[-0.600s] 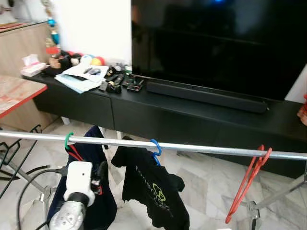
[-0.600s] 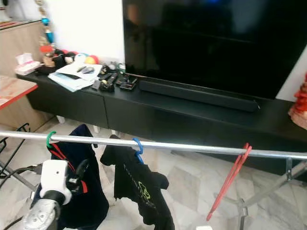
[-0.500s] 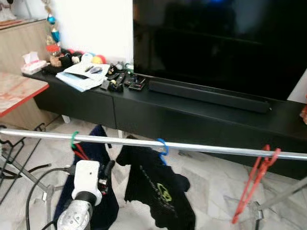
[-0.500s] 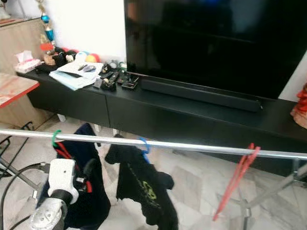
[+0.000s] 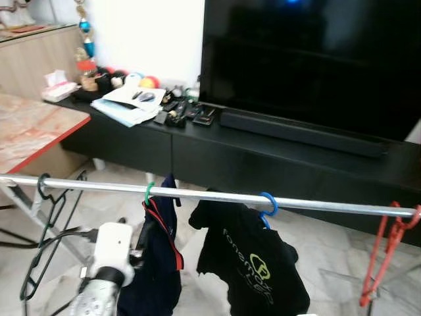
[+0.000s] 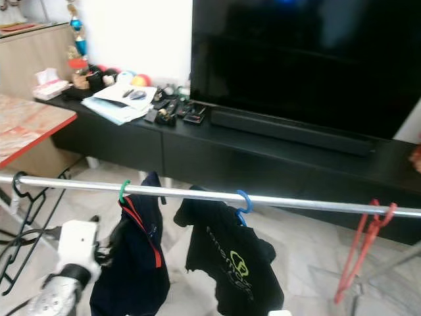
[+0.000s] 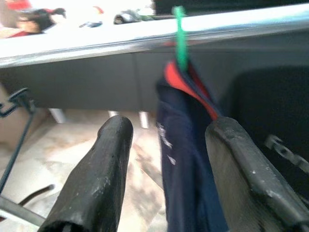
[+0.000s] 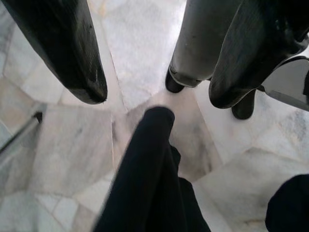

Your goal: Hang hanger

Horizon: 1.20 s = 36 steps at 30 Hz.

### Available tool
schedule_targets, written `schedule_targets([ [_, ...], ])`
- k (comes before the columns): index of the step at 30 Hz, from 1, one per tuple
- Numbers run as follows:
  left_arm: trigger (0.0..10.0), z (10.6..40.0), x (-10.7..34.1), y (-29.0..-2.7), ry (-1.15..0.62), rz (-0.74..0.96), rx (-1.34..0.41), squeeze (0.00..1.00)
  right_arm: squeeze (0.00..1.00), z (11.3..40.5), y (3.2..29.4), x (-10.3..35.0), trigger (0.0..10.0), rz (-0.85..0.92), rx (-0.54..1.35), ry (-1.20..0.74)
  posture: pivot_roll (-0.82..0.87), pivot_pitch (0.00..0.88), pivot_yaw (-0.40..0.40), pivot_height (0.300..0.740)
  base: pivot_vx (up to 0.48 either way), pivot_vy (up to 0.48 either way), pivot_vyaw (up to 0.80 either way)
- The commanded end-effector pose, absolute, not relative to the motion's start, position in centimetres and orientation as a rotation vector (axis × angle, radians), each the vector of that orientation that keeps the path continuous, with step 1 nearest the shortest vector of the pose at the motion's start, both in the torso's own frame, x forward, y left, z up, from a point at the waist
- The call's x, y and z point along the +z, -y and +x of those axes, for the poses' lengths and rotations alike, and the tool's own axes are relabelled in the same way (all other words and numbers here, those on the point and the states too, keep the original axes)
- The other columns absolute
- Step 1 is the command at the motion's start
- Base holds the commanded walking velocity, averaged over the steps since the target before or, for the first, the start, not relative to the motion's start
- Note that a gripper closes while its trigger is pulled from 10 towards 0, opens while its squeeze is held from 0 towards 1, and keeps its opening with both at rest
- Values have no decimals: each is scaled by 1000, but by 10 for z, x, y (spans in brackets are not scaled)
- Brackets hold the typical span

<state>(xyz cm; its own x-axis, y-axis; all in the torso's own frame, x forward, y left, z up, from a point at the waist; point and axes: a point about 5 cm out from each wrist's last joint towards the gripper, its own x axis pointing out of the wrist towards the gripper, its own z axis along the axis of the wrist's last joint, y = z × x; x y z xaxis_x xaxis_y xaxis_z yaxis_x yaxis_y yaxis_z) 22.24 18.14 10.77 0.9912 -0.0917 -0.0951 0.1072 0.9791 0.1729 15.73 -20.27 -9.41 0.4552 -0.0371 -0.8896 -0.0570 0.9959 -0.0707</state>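
A silver rail (image 5: 210, 197) runs across in front of me. On it a green hanger hook (image 5: 149, 193) carries a navy garment with red trim (image 5: 158, 263). A blue hook (image 5: 267, 201) carries a black T-shirt (image 5: 253, 266). My left arm's white wrist (image 5: 110, 246) is low, just left of the navy garment. In the left wrist view my left gripper (image 7: 169, 126) is open with nothing in it, aimed at the green hook (image 7: 179, 36) and the garment below the rail. My right gripper (image 8: 157, 96) hangs open over the marble floor, above a black cloth (image 8: 145, 179).
An empty black hanger (image 5: 41, 230) hangs at the rail's left end and a red one (image 5: 388, 250) at its right end. Behind stand a low black TV cabinet (image 5: 263, 164) with a big TV (image 5: 309, 59) and clutter. A red-edged table (image 5: 33, 128) is at the left.
The camera has shifted left, so the whole scene sits further right and the black hanger has come into view. My left arm stays low beside the navy garment.
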Motion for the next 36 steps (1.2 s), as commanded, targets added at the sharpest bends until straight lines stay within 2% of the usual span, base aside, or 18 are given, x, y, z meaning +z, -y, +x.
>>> schedule_targets([
  [1,10000,218,115,-172,-90,176,-175,0,0,157,209,-93,10000,-114,2,-1103,145,0,-46,740,0,0,0],
  [5,10000,212,111,-174,-153,217,-224,0,0,158,210,-93,10000,-116,4,-1103,156,0,-51,740,0,0,0],
  [12,10000,225,94,-177,-286,291,-224,0,0,159,209,-92,10000,-114,6,-1099,142,0,-50,740,0,0,0],
  [16,10000,244,100,-182,-273,308,-110,0,0,160,208,-92,10000,-113,3,-1097,138,0,-50,740,0,0,0],
  [21,10000,256,107,-181,-241,271,-77,0,0,161,208,-92,10000,-109,2,-1095,134,0,-48,740,0,0,0],
  [25,10000,258,105,-180,-246,278,-74,0,0,160,207,-92,10000,-106,-1,-1094,128,0,-45,740,0,-480,0],
  [36,10000,257,101,-188,-228,228,-24,0,0,160,207,-92,10000,-106,1,-1097,131,0,-50,740,0,0,0],
])
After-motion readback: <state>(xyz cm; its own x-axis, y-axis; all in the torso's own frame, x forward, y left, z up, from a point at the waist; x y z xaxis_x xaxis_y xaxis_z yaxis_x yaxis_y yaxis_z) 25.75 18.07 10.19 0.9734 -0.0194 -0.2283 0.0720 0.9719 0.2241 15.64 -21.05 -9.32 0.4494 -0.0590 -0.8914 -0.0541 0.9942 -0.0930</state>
